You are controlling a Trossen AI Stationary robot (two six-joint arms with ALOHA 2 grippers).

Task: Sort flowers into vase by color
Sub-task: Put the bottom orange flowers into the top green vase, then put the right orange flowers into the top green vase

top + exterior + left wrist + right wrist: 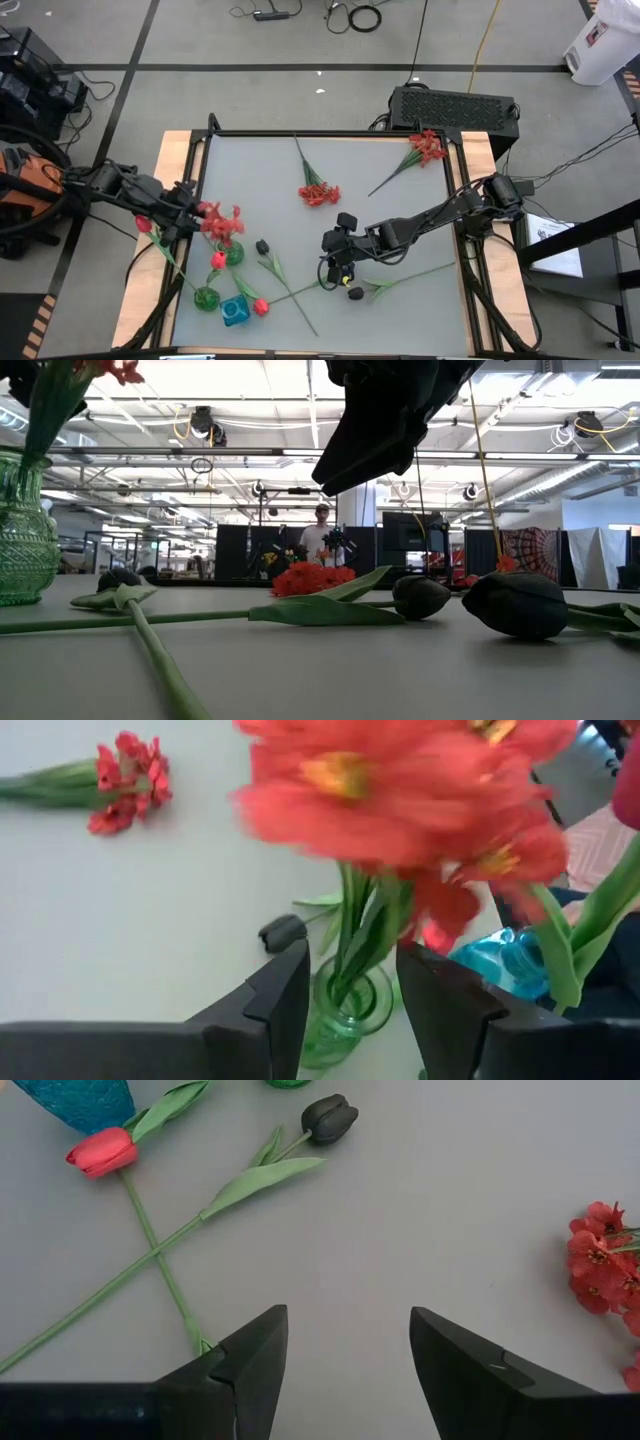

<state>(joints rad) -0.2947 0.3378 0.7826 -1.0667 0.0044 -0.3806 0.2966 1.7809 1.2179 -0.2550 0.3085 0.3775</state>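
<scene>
On the high view, the left hand [192, 215] sits at about nine o'clock on the worktop [400, 200], right at its left edge. Its fingers [285, 995] stand narrow around green stems under a frilly red bloom [222, 222], directly above a green vase [232, 253]; whether the pads actually touch the stems cannot be told. A second green vase [207, 298] and a blue vase [235, 312] crowd the seven o'clock corner, with a red tulip bud [261, 307] just beside the blue one and another red bud [217, 261] between the green vases.

The right hand [338, 262] hovers near the centre, slightly toward five o'clock, its jaws spread wide and holding nothing. Just below it lies a black bud [355, 294], with its green stem [300, 292] running toward three o'clock. Another black bud [262, 246] lies at its nine o'clock side.

A red cluster [318, 193] lies just twelve o'clock of centre, and another red flower [428, 147] lies close to the far right edge at one o'clock. The stretch between these two is bare surface.
</scene>
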